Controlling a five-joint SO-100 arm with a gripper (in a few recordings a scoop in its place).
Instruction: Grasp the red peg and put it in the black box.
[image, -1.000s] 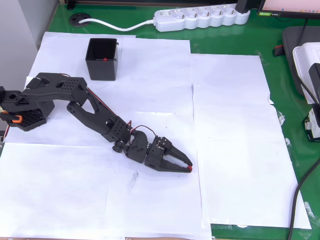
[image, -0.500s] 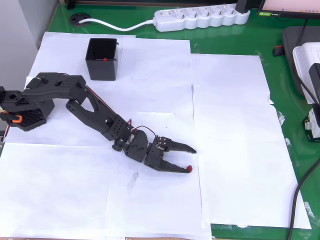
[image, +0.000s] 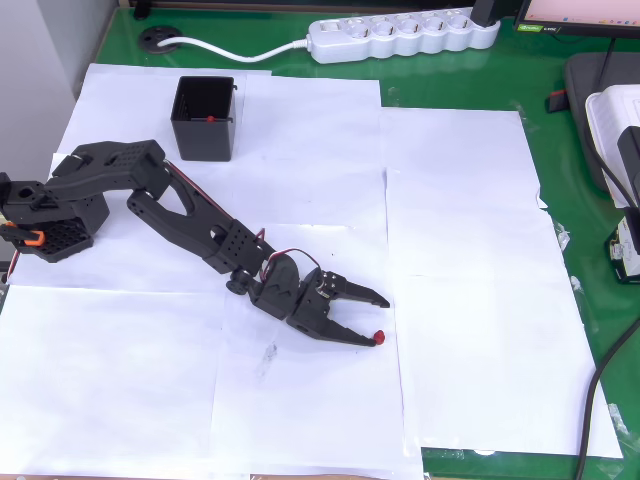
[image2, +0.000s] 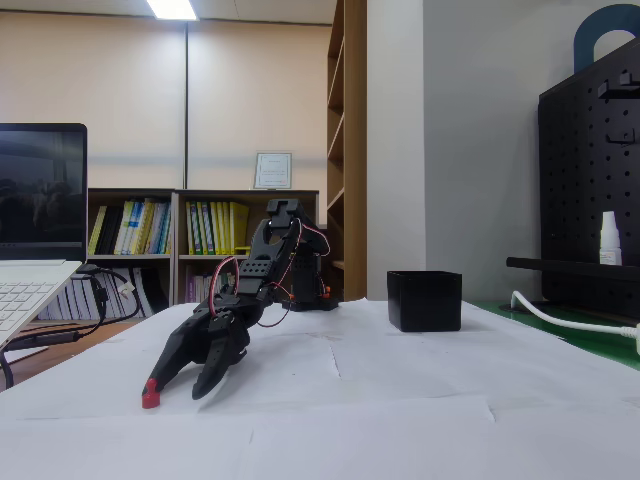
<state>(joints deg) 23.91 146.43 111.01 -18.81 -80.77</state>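
Arm lowered; red peg (image: 378, 337) at end effector (image: 377, 318) tip

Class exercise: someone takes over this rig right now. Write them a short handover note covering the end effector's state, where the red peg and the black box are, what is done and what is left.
End effector: open, low over the white paper, jaws spread apart.
Red peg: at the tip of the lower finger in the overhead view; in the fixed view it sits on the paper at that fingertip. Not clamped.
Black box: upright at the far end of the paper, beyond the arm's base. A small red thing shows inside it; what it is cannot be told.
Done: arm reached the peg.
Left: close on the peg, lift, carry to the box, release.
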